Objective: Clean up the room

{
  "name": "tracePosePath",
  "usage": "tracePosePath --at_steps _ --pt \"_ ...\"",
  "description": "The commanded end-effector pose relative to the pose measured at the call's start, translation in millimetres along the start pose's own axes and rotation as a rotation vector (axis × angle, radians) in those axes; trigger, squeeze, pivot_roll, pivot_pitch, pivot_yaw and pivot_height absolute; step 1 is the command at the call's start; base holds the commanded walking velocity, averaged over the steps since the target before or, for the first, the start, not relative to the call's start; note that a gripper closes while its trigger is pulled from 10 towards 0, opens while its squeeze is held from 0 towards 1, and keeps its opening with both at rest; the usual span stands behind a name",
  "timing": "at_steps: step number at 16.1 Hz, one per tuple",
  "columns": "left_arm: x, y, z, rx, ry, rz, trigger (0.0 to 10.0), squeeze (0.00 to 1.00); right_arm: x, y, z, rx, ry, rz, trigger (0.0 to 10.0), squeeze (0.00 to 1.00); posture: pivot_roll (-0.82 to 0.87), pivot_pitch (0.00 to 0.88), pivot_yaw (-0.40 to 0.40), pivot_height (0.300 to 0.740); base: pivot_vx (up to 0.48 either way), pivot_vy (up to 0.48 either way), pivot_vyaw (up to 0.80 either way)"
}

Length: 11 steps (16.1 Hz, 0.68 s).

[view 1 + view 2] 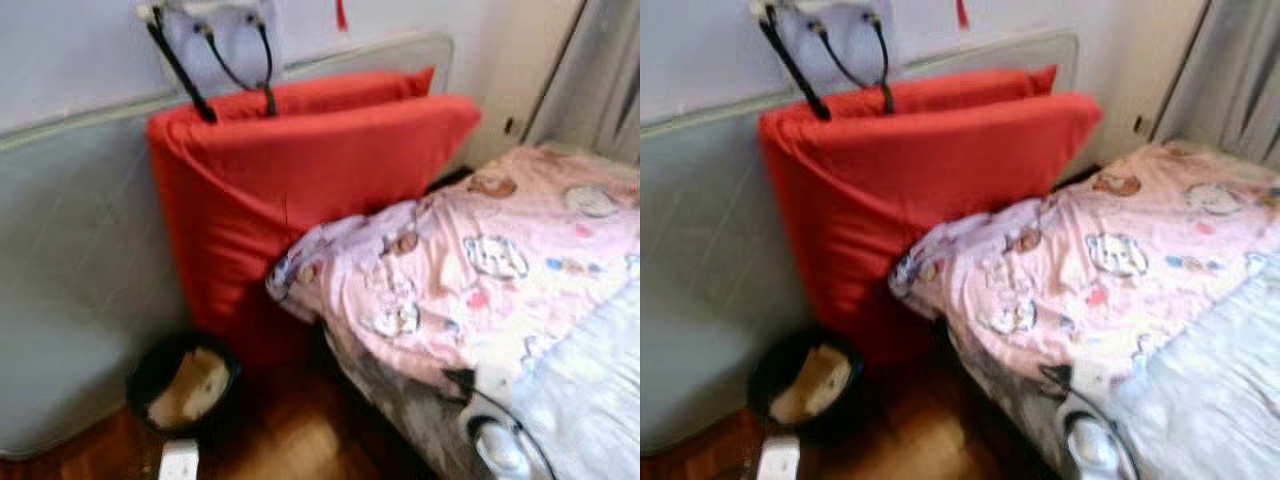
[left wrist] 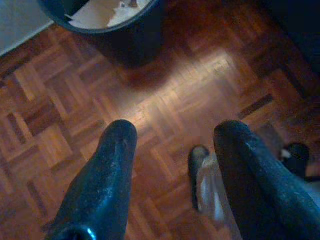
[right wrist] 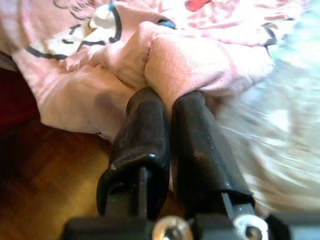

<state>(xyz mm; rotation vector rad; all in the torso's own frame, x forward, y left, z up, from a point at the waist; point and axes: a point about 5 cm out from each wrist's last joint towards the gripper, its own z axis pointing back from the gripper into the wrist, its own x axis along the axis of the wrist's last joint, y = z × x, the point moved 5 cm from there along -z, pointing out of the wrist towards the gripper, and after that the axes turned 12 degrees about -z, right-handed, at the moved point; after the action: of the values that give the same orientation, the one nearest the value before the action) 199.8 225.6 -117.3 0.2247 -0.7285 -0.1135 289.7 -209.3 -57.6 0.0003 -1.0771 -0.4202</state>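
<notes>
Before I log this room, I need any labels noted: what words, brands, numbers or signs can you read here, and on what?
None can be read.
Pink blanket: cartoon figures printed on it, no legible lettering; the right hand pinches a fold of it.
Red hanging item on the wall: too blurred to tell.
Black waste bin: crumpled paper inside, no text visible.
Red cushion: plain.
</notes>
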Motion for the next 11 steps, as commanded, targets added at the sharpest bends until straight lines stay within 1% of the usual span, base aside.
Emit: tracePosePath --at_steps 1,3,5,7,11 --pt "-9 3.1 2.2 0.003 0.027 -0.001 10.0 0.0 10 8.2 -1.9 0.016 -0.051 -0.012 10.0 0.0 0.03 0.0 -0.03 0.74 -0.281 0.0 0.0" --pt "-11 3.3 2.8 0.003 0.031 -0.003 10.0 0.0 14 8.1 -2.6 0.014 -0.067 -0.011 10.0 0.0 0.03 0.0 -0.029 0.74 -0.279 0.0 0.0" --pt "-14 3.3 3.2 0.0 0.046 -0.008 10.0 0.0 8 10.3 -2.3 0.028 -0.031 -0.028 10.0 0.0 0.03 0.0 -0.029 0.74 0.0 0.0 0.0" --pt "-15 1.1 3.1 -0.009 0.054 -0.006 10.0 0.0 -9 14.4 0.2 0.056 0.053 -0.02 10.0 0.0 0.03 0.0 -0.029 0.74 0.0 0.0 0.0" --pt "-17 0.5 3.6 -0.012 0.065 -0.007 10.0 0.0 -12 8.3 0.5 0.026 0.075 -0.023 10.0 0.0 0.03 0.0 -0.03 0.74 0.0 0.0 0.0"
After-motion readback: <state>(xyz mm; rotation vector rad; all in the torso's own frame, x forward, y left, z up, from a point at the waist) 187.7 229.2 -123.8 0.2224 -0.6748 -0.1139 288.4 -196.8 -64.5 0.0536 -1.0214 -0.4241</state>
